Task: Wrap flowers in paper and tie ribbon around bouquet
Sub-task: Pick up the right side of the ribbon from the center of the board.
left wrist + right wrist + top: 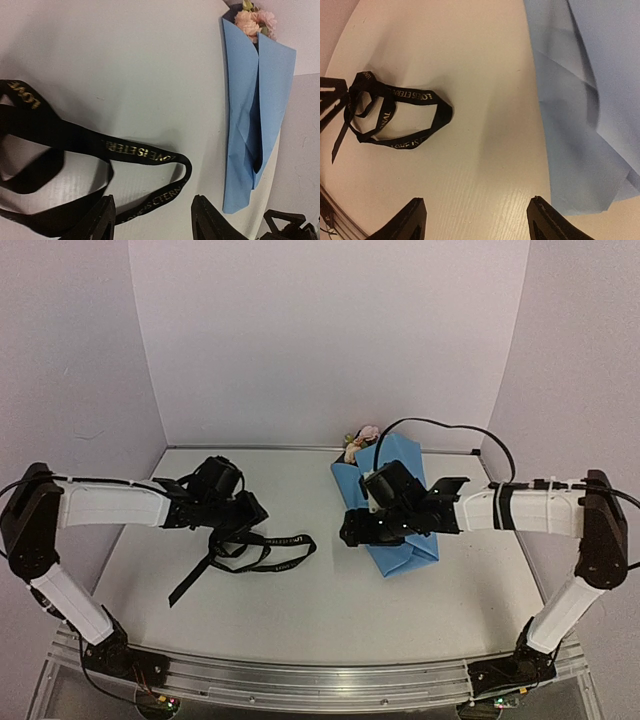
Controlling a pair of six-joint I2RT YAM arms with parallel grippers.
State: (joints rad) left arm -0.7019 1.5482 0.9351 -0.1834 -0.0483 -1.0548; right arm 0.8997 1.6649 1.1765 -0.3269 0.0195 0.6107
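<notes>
Wrapped but not yet tied: my 2 arms hang over the table (125,60). My left gripper (152,206), jaws well apart and gripping nothing, hangs just above the ribbon (127,149), a loose black tangle of loops at the lower left of the left wrist view. My right gripper (476,202), jaws wide and empty, sits over bare table, the paper (580,100) just beside it at the right of its frame. The bouquet (405,455) lies right of centre in the top view, the flowers (252,21) peeking from its far end. The ribbon looks light, limp and probably slick, so I would pinch 1 flat strand near a free end. The paper seems thin and springy, best pressed mid-fold, clear of the fragile heads.
</notes>
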